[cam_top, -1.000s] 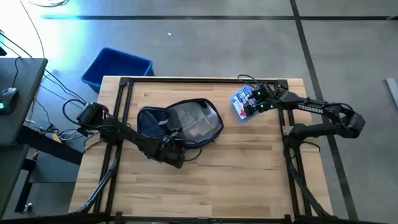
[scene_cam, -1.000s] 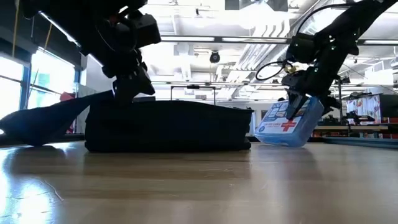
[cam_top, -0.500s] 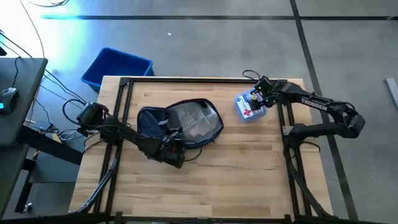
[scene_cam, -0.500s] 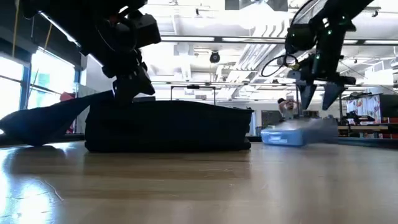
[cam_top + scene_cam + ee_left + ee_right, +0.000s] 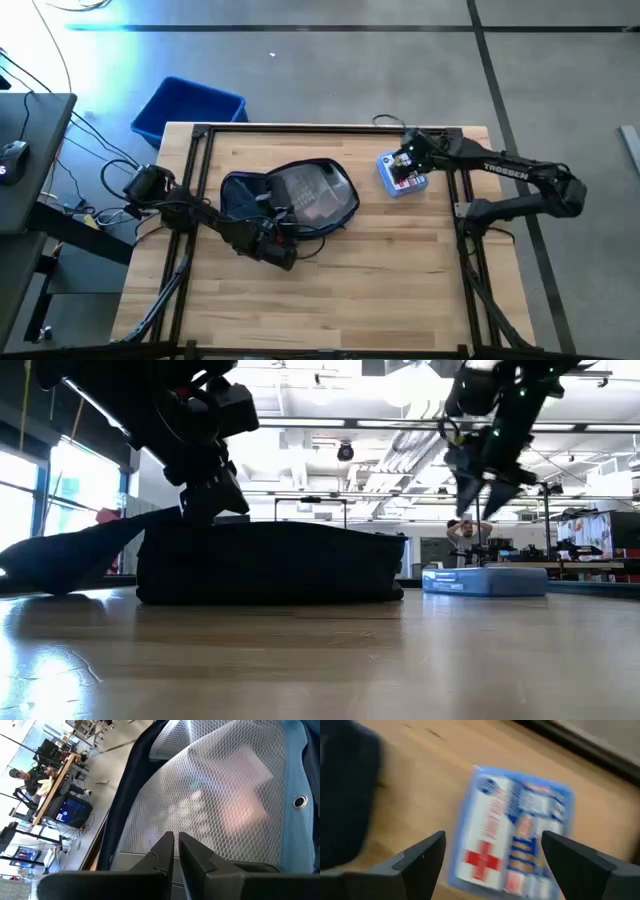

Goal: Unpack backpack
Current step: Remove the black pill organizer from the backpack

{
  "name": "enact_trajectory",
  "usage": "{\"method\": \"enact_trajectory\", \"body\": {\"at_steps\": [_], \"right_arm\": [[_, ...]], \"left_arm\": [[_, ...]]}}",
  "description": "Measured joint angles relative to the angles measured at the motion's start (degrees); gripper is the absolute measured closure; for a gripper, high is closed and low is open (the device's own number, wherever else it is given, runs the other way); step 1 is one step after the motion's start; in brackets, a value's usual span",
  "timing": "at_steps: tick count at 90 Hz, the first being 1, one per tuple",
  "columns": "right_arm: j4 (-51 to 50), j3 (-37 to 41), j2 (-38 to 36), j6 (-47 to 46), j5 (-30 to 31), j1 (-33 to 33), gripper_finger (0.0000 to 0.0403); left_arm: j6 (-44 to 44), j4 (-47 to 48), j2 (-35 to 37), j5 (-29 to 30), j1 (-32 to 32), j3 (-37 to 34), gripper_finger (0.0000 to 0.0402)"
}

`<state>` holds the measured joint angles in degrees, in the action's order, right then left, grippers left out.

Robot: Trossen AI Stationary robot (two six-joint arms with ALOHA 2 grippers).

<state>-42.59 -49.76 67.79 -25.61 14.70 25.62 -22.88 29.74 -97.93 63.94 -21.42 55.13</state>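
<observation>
Backpack (image 5: pixel 285 197) of soft dark navy fabric lies flat on the pale wooden surface (image 5: pixel 330 290), left of centre and toward the far edge, its opening turned up so that a white mesh inner pocket (image 5: pixel 210 795) shows with pale, blurred shapes behind it. In the low view it is a long dark slab (image 5: pixel 270 563) with a flap of fabric trailing off to one side.

Left end effector (image 5: pixel 272 240) sits at the backpack's near edge — in the left wrist view its two dark fingers (image 5: pixel 162 851) stand almost together, pinched on the fabric at the rim of the opening.

Right end effector (image 5: pixel 405 164) hangs above a flat rectangular blue first-aid kit (image 5: pixel 400 172) with a red cross on its white label. The kit lies flat on the surface to the right of the backpack, apart from it, near the far right corner. In the right wrist view the two fingers (image 5: pixel 422 857) are spread wide on either side of the kit (image 5: pixel 515 842), and in the low view the end effector (image 5: pixel 487 478) is clear above it (image 5: pixel 485 581), holding nothing.

A bright blue rigid plastic bin (image 5: pixel 187 108) stands on the floor beyond the surface's far left corner.
</observation>
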Motion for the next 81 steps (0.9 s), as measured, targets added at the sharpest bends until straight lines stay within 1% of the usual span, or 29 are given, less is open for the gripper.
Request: {"method": "enact_trajectory", "body": {"at_steps": [11, 20, 32, 45, 50, 57, 63, 71, 81], "right_arm": [[7.8, 0.0, 0.2, 1.6, 2.8, -7.3, 0.0089], [13.9, 0.0, 0.4, 3.8, 3.2, -12.1, 0.0089], [20.4, 0.0, 0.8, 5.1, 4.1, -18.6, 0.0089], [26.5, 0.0, 2.3, 6.6, 4.7, -24.8, 0.0089], [27.6, 0.0, 3.6, 6.7, 5.1, -26.2, 0.0089], [29.4, 0.0, 6.3, 7.8, 7.6, -28.0, 0.0089], [32.7, 0.0, 9.4, 9.2, 8.9, -28.9, 0.0089], [40.2, 0.1, 13.8, 11.0, 8.2, -29.5, 0.0089], [53.1, -0.1, 18.7, 13.5, 1.1, -30.3, 0.0089]], "left_arm": [[0.1, 0.2, 0.6, 1.5, -1.4, 0.0, 0.0395], [0.0, 0.3, 3.5, 2.4, -2.6, 0.1, 0.0395], [-1.5, 0.5, 10.1, 2.1, -4.8, 0.1, 0.0395], [-3.6, 0.4, 18.5, 2.2, -9.5, -1.0, 0.0395], [-4.3, 0.7, 21.4, 4.0, -11.2, -2.4, 0.0395], [-6.5, 0.9, 25.2, 7.1, -13.7, -5.0, 0.0395], [-8.4, 0.8, 28.2, 7.8, -15.0, -7.4, 0.0395], [-10.7, 0.1, 31.1, 7.1, -15.7, -10.8, 0.0395], [-14.1, 0.0, 33.1, 7.0, -16.2, -14.1, 0.0395]]}}
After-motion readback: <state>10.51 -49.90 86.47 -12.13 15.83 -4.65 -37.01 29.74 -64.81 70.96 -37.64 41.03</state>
